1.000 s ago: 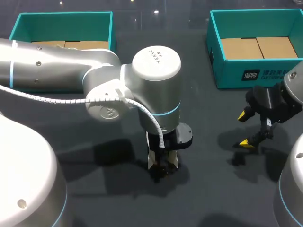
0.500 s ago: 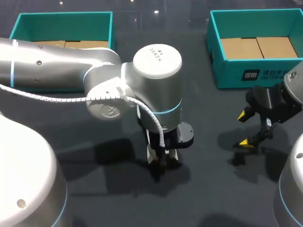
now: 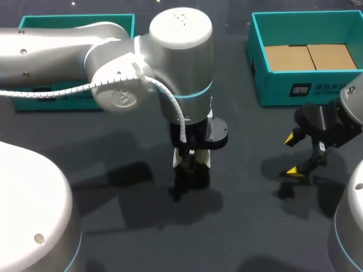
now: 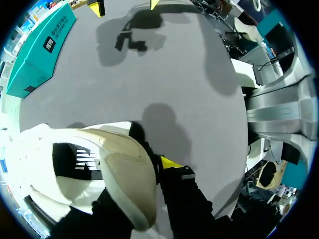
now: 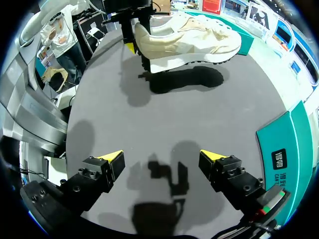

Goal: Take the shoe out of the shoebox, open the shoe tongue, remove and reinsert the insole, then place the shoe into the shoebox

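Observation:
A cream-white shoe (image 5: 192, 35) hangs above the table with its shadow under it. My left gripper (image 4: 144, 174) is shut on the shoe's heel (image 4: 127, 181), with one yellow-tipped finger (image 4: 170, 162) outside the heel and the other inside the shoe. In the head view the left arm's wrist covers most of the shoe, and the left gripper (image 3: 191, 170) hangs mid-table. My right gripper (image 3: 296, 154) stands open and empty near the right side, well apart from the shoe. In its own view the right gripper (image 5: 162, 158) has only bare table between its fingers.
A teal shoebox (image 3: 306, 85) with a cardboard floor stands at the back right, just behind my right gripper. A second teal box (image 3: 127, 22) sits at the back left, partly hidden by my left arm. Dark table lies between them.
My left gripper has closed on the shoe's heel and the arm has risen, lifting the shoe off the table. The right arm has stayed still.

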Motion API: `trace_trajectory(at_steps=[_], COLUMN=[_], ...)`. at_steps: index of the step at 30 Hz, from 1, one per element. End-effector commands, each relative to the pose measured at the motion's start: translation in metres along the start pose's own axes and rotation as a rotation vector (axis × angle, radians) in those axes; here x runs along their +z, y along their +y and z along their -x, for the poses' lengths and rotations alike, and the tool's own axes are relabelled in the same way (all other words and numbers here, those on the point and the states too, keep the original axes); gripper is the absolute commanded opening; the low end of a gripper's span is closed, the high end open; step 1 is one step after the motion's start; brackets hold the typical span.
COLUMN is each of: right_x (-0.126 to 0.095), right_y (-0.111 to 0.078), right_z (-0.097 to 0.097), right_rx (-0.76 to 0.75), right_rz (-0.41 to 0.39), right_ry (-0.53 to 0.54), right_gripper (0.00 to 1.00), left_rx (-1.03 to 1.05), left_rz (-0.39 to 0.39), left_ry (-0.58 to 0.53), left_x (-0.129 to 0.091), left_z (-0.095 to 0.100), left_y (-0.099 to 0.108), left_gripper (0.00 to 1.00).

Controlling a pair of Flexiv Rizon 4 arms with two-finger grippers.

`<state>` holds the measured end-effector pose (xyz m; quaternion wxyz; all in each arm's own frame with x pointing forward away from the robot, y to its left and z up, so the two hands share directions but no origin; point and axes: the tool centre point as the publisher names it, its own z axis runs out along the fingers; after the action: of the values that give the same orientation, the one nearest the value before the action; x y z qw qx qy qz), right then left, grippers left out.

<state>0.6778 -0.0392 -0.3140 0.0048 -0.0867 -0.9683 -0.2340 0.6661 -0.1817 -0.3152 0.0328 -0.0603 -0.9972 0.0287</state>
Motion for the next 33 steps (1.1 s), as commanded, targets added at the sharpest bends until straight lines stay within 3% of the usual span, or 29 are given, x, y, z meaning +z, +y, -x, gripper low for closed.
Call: trace_trajectory(at_steps=[1, 4, 18, 20, 26, 33], right_x=[0.000, 0.000, 0.000, 0.000, 0.000, 0.000], right_y=[0.000, 0.000, 0.000, 0.000, 0.000, 0.000], right_z=[-0.001, -0.001, -0.001, -0.001, -0.001, -0.001], right_rx=[0.001, 0.001, 0.001, 0.001, 0.001, 0.001], right_rz=[-0.003, -0.003, -0.003, -0.003, -0.003, -0.003], right_ry=[-0.002, -0.002, -0.002, -0.002, -0.002, -0.002], right_gripper=[1.00, 1.00, 1.00, 1.00, 1.00, 1.00], left_rx=[0.006, 0.003, 0.003, 0.035, 0.051, -0.005], left_rz=[-0.005, 0.008, 0.008, -0.044, -0.086, -0.072], left_ry=[0.026, 0.064, 0.064, 0.122, 0.104, 0.063], left_x=[-0.063, -0.088, -0.088, -0.090, -0.134, -0.179], left_z=[0.018, 0.033, 0.033, 0.027, 0.048, 0.076], left_y=[0.022, 0.036, 0.036, 0.034, 0.051, 0.082], left_gripper=[0.00, 0.00, 0.00, 0.00, 0.00, 0.00])
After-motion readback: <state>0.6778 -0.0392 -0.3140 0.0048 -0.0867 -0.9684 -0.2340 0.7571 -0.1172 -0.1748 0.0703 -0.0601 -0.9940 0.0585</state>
